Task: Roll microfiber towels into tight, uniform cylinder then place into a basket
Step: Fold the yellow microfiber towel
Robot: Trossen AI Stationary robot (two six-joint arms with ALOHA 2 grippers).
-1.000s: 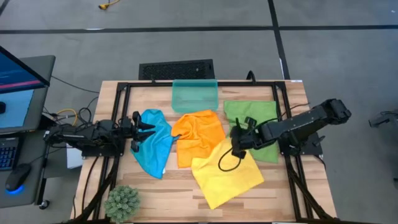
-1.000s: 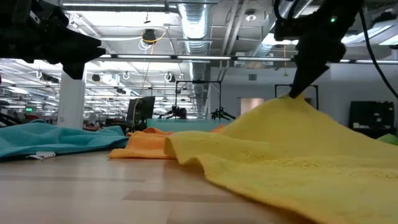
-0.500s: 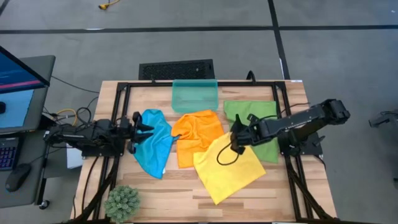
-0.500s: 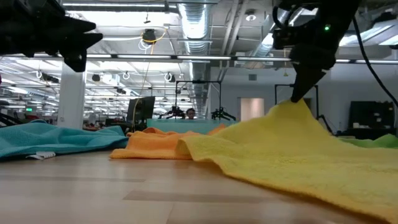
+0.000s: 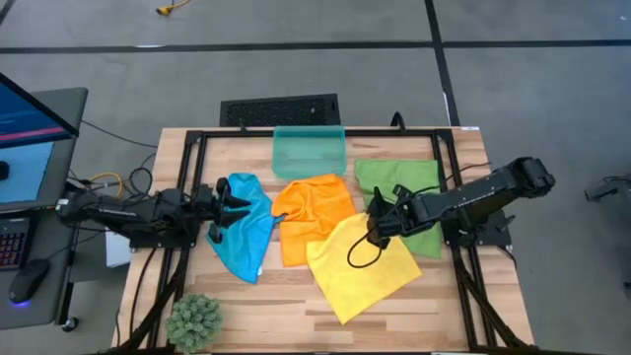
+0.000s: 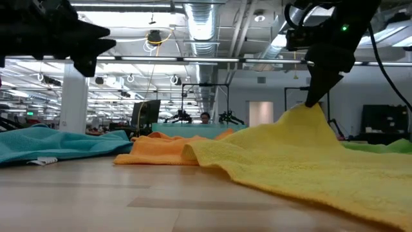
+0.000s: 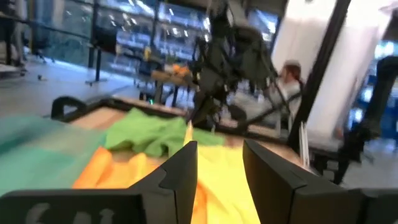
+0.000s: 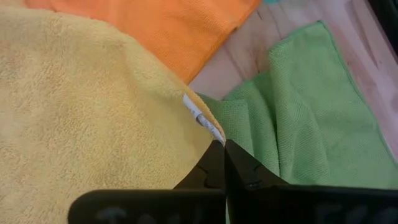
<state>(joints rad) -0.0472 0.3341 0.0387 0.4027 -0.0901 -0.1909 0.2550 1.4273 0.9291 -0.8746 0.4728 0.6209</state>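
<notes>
Off the bench's (image 5: 246, 296) left edge: monitor (image 5: 30, 128), keyboard, mouse on a side desk. At the front left corner, small green plant (image 5: 193, 320). Just inside the left edge, left gripper (image 5: 235, 204), fingers parted, nothing between them, hovering over the blue towel's (image 5: 242, 237) near edge; whether touching, cannot tell. Blue towel crumpled, lying left of centre, stretching toward the front edge. At the middle of the back edge, basket (image 5: 309, 152), lying past it off the bench a black grate (image 5: 280, 108). Just in front of the basket, orange towel (image 5: 313, 212), rumpled, one corner touching the basket's front wall, its left edge beside the blue towel. Toward the front, yellow towel (image 5: 363, 268), overlapping the orange towel's front right part, spread flat except for its back corner. At that corner, right gripper (image 5: 374, 233), closed on the yellow towel, pinching the corner by a white tag (image 8: 198, 116) and holding it lifted off the bench so the cloth rises to a peak in the low view. Behind and right of it, green towel (image 5: 399, 187), lying flat near the back right corner, partly under the right arm, its front edge tucked under the yellow corner.
</notes>
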